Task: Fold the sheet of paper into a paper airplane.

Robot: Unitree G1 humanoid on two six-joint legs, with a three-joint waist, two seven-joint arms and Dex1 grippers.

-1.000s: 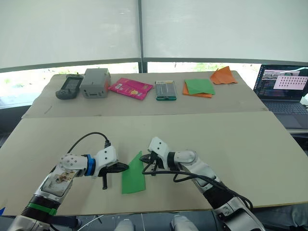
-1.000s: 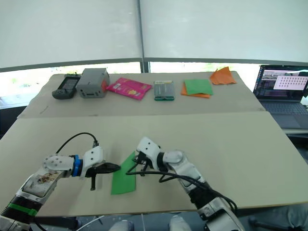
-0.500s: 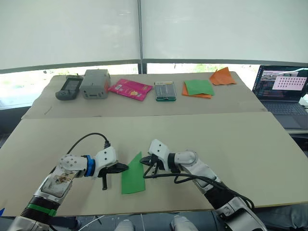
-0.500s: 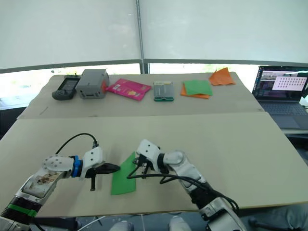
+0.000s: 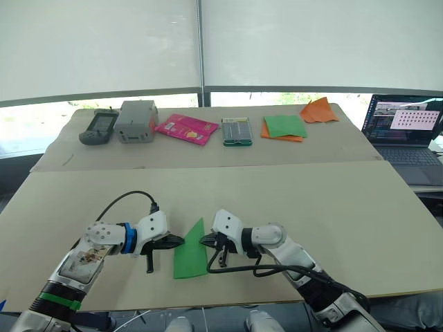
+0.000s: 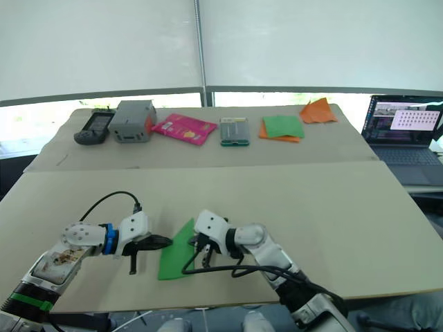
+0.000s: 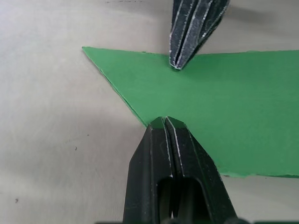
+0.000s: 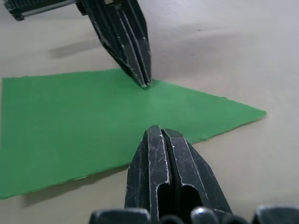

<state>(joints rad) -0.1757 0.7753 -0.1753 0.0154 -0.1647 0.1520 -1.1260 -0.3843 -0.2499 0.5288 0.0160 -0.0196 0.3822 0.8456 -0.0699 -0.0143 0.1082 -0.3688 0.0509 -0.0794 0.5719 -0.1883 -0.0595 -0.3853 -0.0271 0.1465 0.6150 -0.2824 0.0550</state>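
Observation:
The bright green sheet of paper (image 5: 192, 252) lies flat near the table's front edge, folded into a narrow wedge like a paper airplane, with its point aimed away from me. My left gripper (image 5: 181, 241) is shut, and its tip rests on the wedge's left edge (image 7: 164, 120). From the other side, my right gripper (image 5: 203, 241) is also shut, its tip touching the right edge near the point (image 8: 159, 129). The two tips face each other across the paper (image 8: 70, 121), a short gap apart. Neither gripper holds anything.
On the far table stand a handheld device (image 5: 96, 126), a grey box (image 5: 136, 120), a pink packet (image 5: 187, 127), a green-edged case (image 5: 237, 131), a green sheet on orange paper (image 5: 284, 126) and crumpled orange paper (image 5: 318, 110). A laptop (image 5: 408, 128) sits at the right.
My right gripper has slid a little toward me along the paper's right edge. The left gripper and the paper have stayed put.

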